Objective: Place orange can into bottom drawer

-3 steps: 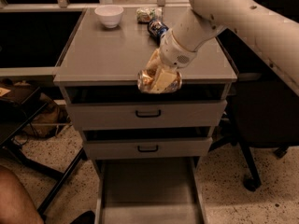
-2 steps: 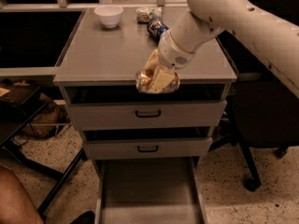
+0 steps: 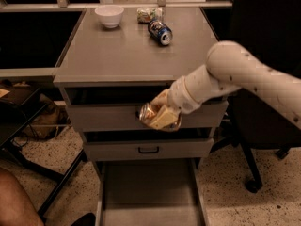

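I see the orange can [image 3: 147, 113] as a crumpled, shiny thing, orange-gold on its skin with a silvery round end. It hangs in front of the cabinet [image 3: 127, 51], against the face of its top drawer, directly above the open bottom drawer [image 3: 150, 192], which is pulled out at the cabinet's foot. The can's long axis lies close to level, with the silvery end turned towards the cabinet's left side and a little outward. My gripper [image 3: 160, 117] is clamped around the can, with pale yellow fingers [image 3: 164, 120] pressed on its skin. The white arm [image 3: 235, 72] comes in from the cabinet's right side, bends at a rounded joint level with the cabinet top, and slopes down-left to the wrist.
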Tool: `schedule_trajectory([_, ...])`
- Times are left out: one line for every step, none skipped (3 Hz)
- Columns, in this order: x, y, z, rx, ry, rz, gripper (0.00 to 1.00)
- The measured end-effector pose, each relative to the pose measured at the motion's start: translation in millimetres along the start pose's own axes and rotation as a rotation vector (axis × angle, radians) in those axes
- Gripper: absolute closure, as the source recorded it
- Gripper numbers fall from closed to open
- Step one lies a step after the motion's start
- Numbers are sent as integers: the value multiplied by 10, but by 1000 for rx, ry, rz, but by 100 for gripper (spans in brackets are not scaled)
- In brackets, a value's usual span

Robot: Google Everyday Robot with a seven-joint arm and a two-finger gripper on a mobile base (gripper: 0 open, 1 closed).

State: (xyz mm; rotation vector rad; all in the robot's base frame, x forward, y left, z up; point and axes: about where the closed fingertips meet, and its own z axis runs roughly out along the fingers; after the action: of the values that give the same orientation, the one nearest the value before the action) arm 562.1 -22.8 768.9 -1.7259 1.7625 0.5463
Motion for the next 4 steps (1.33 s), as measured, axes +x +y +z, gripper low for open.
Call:
schedule_trajectory([447,393,511,-51,-74,106,100])
schedule_trajectory([448,394,512,-51,-73,106,100])
schedule_trajectory([817,509,715,-63,-28,152,100])
schedule_trajectory([1598,754,1056,-65,72,265,100])
